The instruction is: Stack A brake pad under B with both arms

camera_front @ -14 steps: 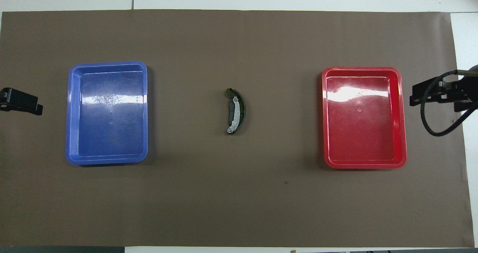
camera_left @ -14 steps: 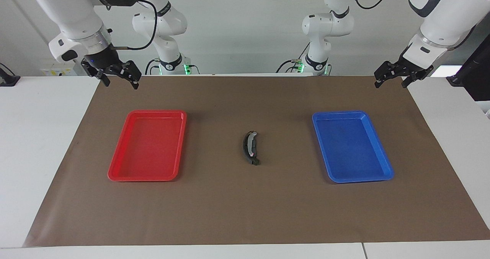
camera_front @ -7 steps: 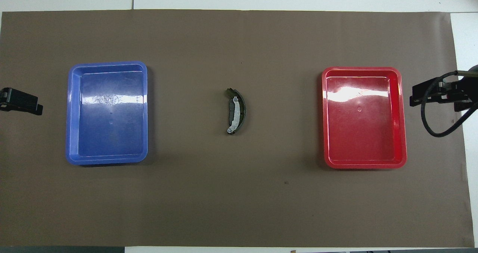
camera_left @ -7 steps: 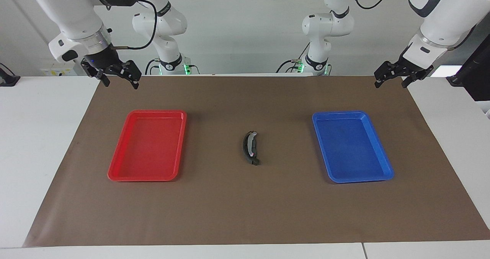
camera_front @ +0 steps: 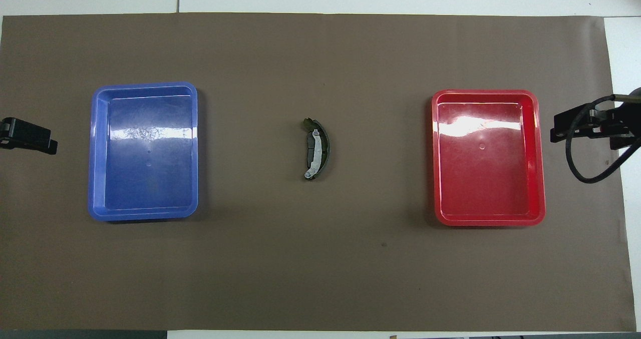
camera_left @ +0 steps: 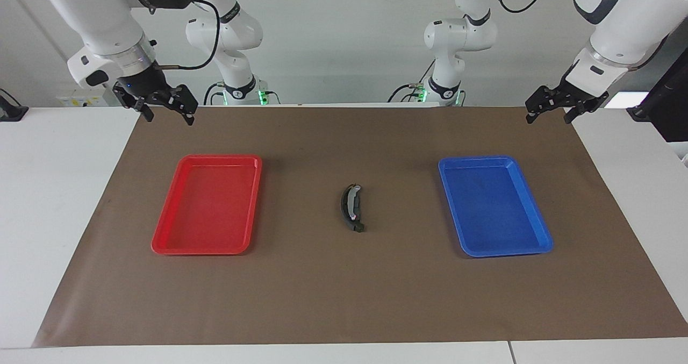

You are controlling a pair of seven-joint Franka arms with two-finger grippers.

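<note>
The arched dark brake shoe B (camera_left: 351, 209) with its silvery-grey inner rim lies on the brown mat at the table's middle, between the two trays; it also shows in the overhead view (camera_front: 317, 148). The short flat pad A does not show apart from it; I cannot tell whether it lies beneath. My right gripper (camera_left: 167, 113) hangs open and empty above the mat's edge nearest the robots, at the right arm's end (camera_front: 576, 127). My left gripper (camera_left: 548, 115) hangs open and empty above the mat's corner at the left arm's end (camera_front: 30, 136). Both arms wait.
A red tray (camera_left: 166, 243) holds nothing and stands toward the right arm's end (camera_front: 538, 158). A blue tray (camera_left: 451, 202) holds nothing and stands toward the left arm's end (camera_front: 93, 148). Two smaller white arms (camera_left: 451, 41) with green-lit bases stand at the robots' edge.
</note>
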